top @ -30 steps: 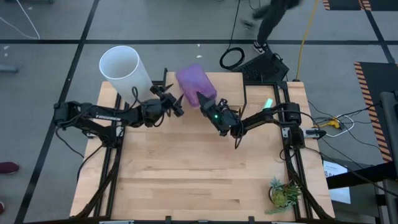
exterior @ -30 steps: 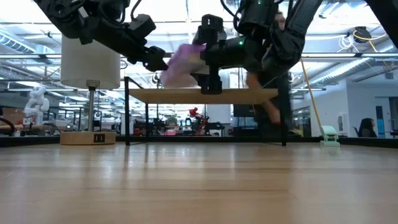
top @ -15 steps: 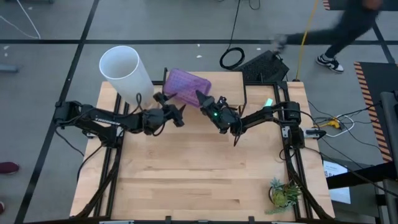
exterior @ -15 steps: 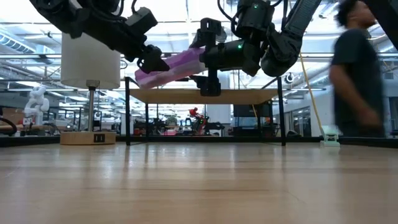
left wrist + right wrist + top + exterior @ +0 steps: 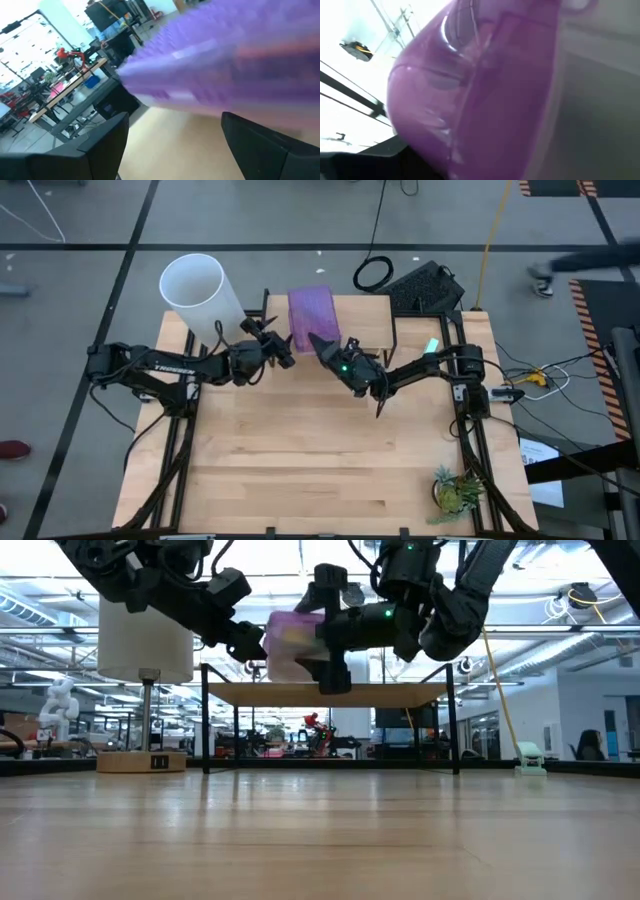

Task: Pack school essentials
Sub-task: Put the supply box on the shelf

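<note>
1. Both arms are raised over the far half of the wooden table (image 5: 300,470), and a purple-lidded case (image 5: 312,318) hangs in the air between them, well clear of the tabletop.
2. The right gripper (image 5: 322,345) is clamped on the near end of the case and carries it; in the low view the case (image 5: 290,640) sits just left of that gripper's dark fingers, high above the wood.
3. From the right wrist, the purple plastic (image 5: 485,95) fills about half the picture, pressed close against the camera.
4. The left gripper (image 5: 281,350) is just beside the case's left edge. Its fingers stand spread apart in the left wrist view, with the purple lid (image 5: 215,70) ahead of them, close but not pinched.
5. Whether the left fingertips touch the case, I cannot tell.
6. The case looks closed, lid facing up toward the overhead camera. A pale yellowish patch shows through its side in the low view; what it is I cannot make out.
7. No loose stationery lies on the tabletop from where I stand.
8. A white lamp (image 5: 200,290) stands at the far left corner of the table, beside the left arm.
9. A small green plant (image 5: 457,490) sits at the near right corner, well apart from both arms.
</note>
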You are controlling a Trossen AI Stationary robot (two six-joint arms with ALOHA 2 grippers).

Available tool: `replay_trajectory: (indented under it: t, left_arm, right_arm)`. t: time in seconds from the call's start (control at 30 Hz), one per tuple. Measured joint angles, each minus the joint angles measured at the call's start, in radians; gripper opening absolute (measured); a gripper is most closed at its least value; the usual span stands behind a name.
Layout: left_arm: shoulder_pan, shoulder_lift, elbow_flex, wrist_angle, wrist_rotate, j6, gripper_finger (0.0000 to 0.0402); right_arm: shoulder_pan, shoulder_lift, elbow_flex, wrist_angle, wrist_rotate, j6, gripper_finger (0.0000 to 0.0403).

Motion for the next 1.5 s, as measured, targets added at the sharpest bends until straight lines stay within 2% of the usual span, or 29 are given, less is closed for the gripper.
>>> replay_trajectory:
  t: [0.23,0.5,0.73,0.9,1.03,1.17,1.3,1.4,1.5]
  left_arm:
    - [0.001,-0.001,0.000,0.028,0.005,0.000,0.0321]
    - [-0.008,-0.002,0.000,0.043,0.007,-0.003,0.0321]
    - [-0.081,-0.001,0.000,-0.045,0.028,0.042,0.0321]
    - [-0.175,-0.001,0.000,-0.106,0.022,0.146,0.0321]
    - [-0.226,-0.001,0.000,-0.061,0.044,0.292,0.0321]
    - [-0.210,-0.001,0.000,-0.044,0.181,0.409,0.0321]
    - [-0.172,-0.001,0.000,-0.058,0.262,0.452,0.0321]
    - [-0.157,-0.001,0.000,-0.038,0.276,0.518,0.0321]
    - [-0.158,0.000,-0.001,0.020,0.243,0.556,0.0321]
  right_arm:
    - [0.022,0.000,0.000,-0.003,0.009,0.039,0.0345]
    - [0.015,0.000,-0.001,0.077,0.001,0.058,0.0345]
    - [-0.007,0.000,-0.001,0.080,-0.005,0.085,0.0345]
    - [-0.010,0.000,-0.001,0.079,0.000,0.070,0.0345]
    - [-0.010,0.000,-0.001,0.054,0.001,0.050,0.0345]
    - [-0.006,0.001,-0.001,0.058,0.005,0.047,0.0345]
    - [-0.005,0.001,-0.001,0.054,0.011,0.039,0.0345]
    - [-0.005,0.001,-0.001,0.057,0.013,0.040,0.0345]
    - [-0.005,0.001,-0.001,0.069,0.009,0.041,0.0345]
